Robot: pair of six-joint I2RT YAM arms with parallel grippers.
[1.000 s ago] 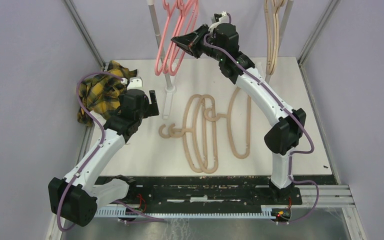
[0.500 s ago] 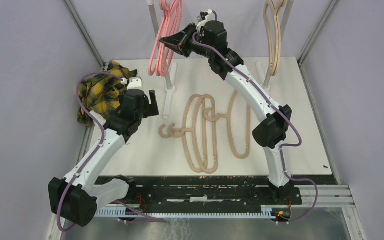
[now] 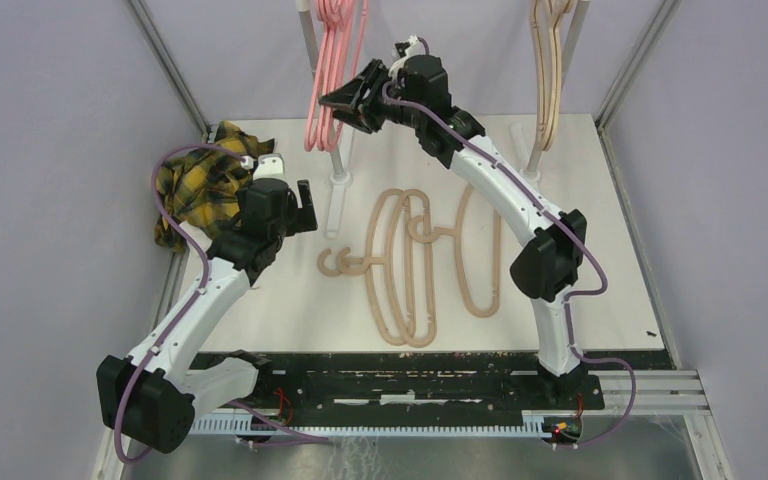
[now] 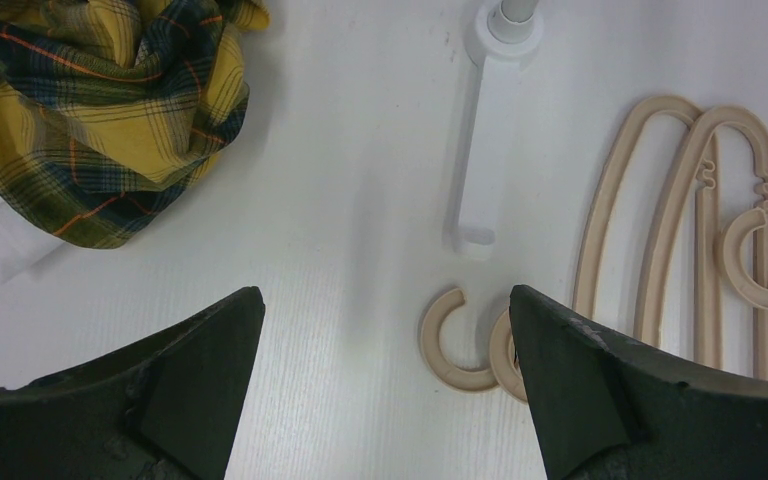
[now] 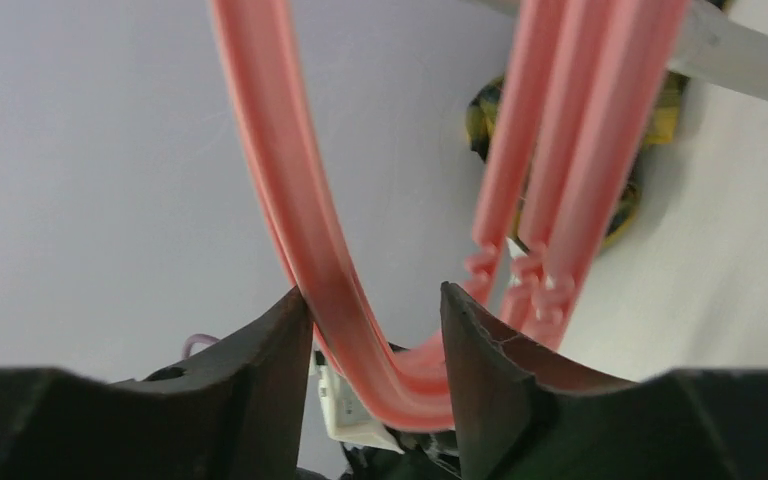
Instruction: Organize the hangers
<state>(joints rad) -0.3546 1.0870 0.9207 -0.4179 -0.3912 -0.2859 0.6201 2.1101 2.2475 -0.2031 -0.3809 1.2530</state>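
Observation:
Several salmon pink hangers (image 3: pixel 326 85) hang together at the left rack pole (image 3: pixel 334 150). My right gripper (image 3: pixel 346 100) is raised beside them, open, and the lower bend of one pink hanger (image 5: pixel 305 200) runs loosely between its fingers, against the left one. A few beige hangers (image 3: pixel 415 262) lie flat on the white table. More beige hangers (image 3: pixel 544 70) hang at the back right. My left gripper (image 3: pixel 303 212) hovers open over the table with nothing in it, and a beige hook (image 4: pixel 455 345) lies just left of its right finger (image 4: pixel 580 390).
A yellow-black plaid cloth (image 3: pixel 200 185) is bunched at the table's left edge, also in the left wrist view (image 4: pixel 90 110). The left rack's white foot (image 4: pixel 480 150) lies on the table between the cloth and the beige hangers (image 4: pixel 700 220). Metal frame posts stand at the back corners.
My right arm carried a pink hanger leftward up to the other pink ones at the left pole, and its jaws have parted around it. The left arm has not moved.

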